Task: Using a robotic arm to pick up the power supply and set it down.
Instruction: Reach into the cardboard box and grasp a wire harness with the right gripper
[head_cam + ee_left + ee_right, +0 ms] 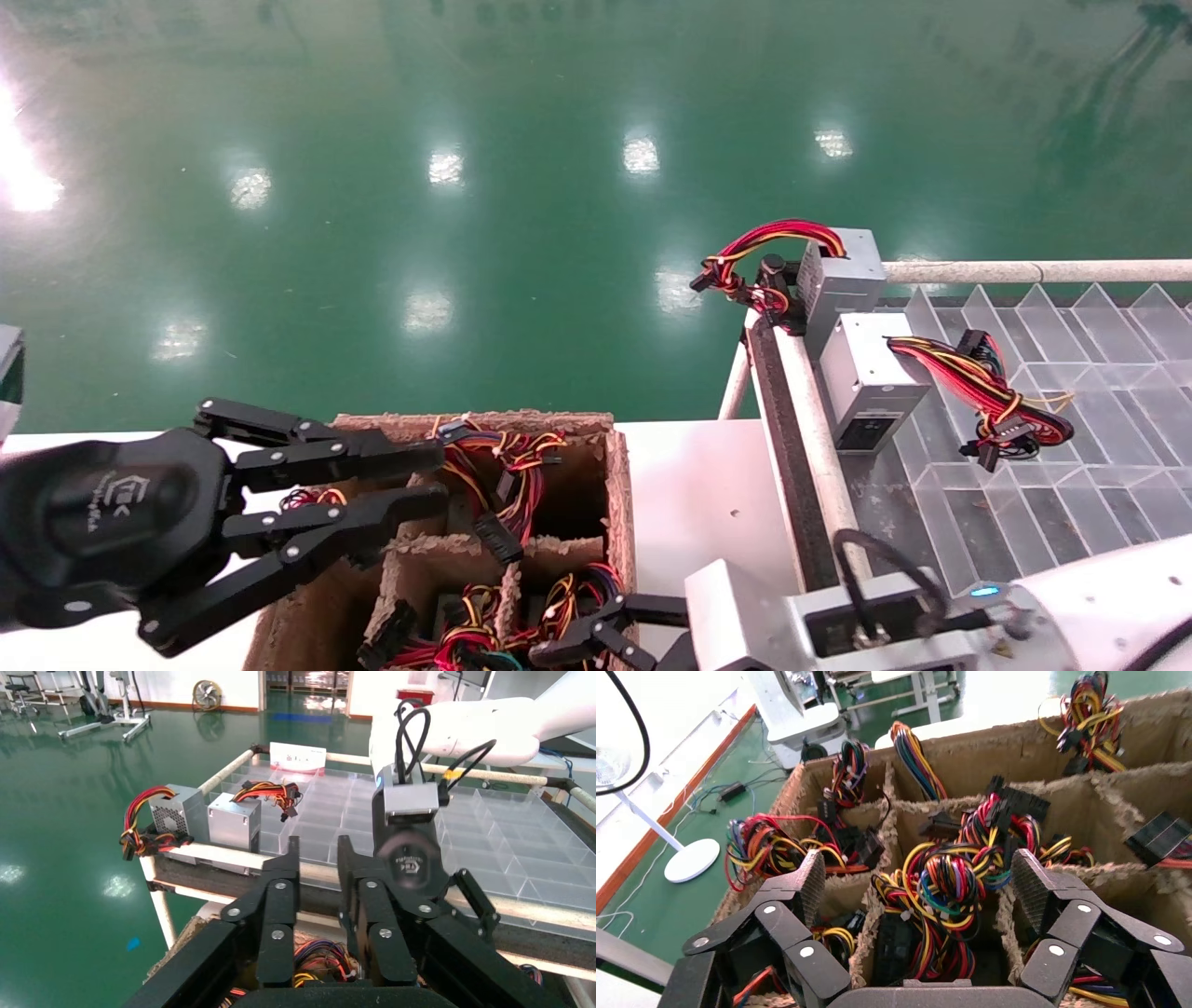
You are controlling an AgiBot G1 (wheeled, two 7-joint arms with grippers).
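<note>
Claw on right gripper (916, 881) gapes wide, empty, over cardboard crate (1046, 755) | straddle wire bundle (947, 874), descend squarely | left gripper (410, 485) hovers, slightly parted, empty

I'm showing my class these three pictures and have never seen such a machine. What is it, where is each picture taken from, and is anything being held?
It is a two-armed robot. The head picture looks down from its head; the other two look out from each wrist. The right black claw hangs open above a bundle of coloured wires in a brown cardboard box with compartments. The left black claw is only slightly open beside that box. Neither holds anything. Two grey metal power supply boxes already lie on the clear plastic divider tray.
</note>
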